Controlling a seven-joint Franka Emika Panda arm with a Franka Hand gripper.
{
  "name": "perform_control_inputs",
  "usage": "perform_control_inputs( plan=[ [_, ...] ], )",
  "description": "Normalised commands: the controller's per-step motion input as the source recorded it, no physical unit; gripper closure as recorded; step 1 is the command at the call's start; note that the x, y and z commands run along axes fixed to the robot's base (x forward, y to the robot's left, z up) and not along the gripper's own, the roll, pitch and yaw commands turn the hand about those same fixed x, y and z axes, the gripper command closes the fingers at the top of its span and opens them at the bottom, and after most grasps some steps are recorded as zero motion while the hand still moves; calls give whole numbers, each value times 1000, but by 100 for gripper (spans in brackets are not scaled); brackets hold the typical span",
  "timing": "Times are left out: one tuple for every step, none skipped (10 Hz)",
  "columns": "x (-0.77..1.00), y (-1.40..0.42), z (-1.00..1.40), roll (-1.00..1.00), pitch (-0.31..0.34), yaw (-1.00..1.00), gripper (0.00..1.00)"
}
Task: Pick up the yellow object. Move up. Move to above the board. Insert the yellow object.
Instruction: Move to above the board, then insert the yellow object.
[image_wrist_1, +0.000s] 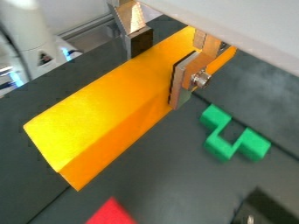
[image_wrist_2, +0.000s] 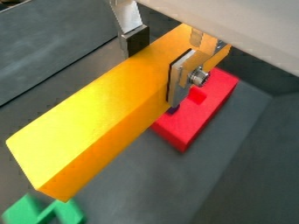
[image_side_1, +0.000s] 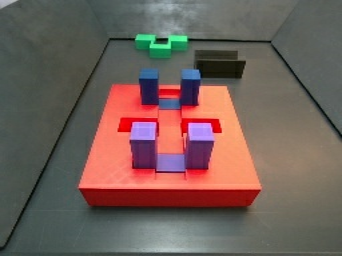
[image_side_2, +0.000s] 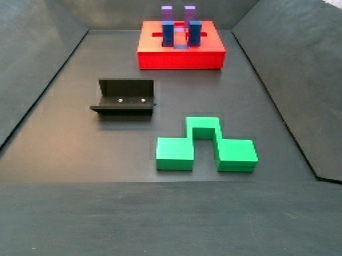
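It was a robot test cell in a lab: a dark walled floor (image_side_2: 80, 200) held only plain coloured test pieces and a bolted fixture (image_side_2: 124, 98), while the gripper (image_wrist_1: 163, 63) clamped the yellow object (image_wrist_1: 111, 114) aloft

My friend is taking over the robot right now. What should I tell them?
Hand: shut on the yellow bar, seen in both wrist views. The hand and bar are outside both side views.

Red board: on the floor with two blue and two purple posts. Nothing yellow is in it. A wrist view shows part of it under the bar.

Green block and fixture: on the floor, away from the board.

Done: the bar is picked up and lifted.
Left: line the bar up above the board, then insert it.
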Motion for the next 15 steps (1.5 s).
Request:
perform_control_inputs(
  plan=[
    [790, -1400, 182, 3, 241, -2, 100],
    [782, -1400, 185, 18, 170, 12, 100],
    [815, -1400, 189, -2, 149, 9, 100],
    [842, -1400, 199, 4, 134, 10, 100],
    [513, -811, 123, 38, 145, 11, 100],
    [312, -419, 73, 58, 150, 9, 100],
    [143, -183, 54, 26, 80, 4, 100],
    [0, 0, -20, 0, 0, 0, 100],
    [54, 0, -66, 1, -1, 0, 100],
    [203, 0, -86, 0, -23, 0, 100],
    [500, 0, -143, 7, -41, 0, 100],
    [711, 0, -146, 21, -36, 0, 100],
    [754, -83, -189, 71, -23, 0, 100],
    [654, -209, -254, 123, 0, 31, 100],
    [517, -360, -306, 184, 0, 117, 100]
  ],
)
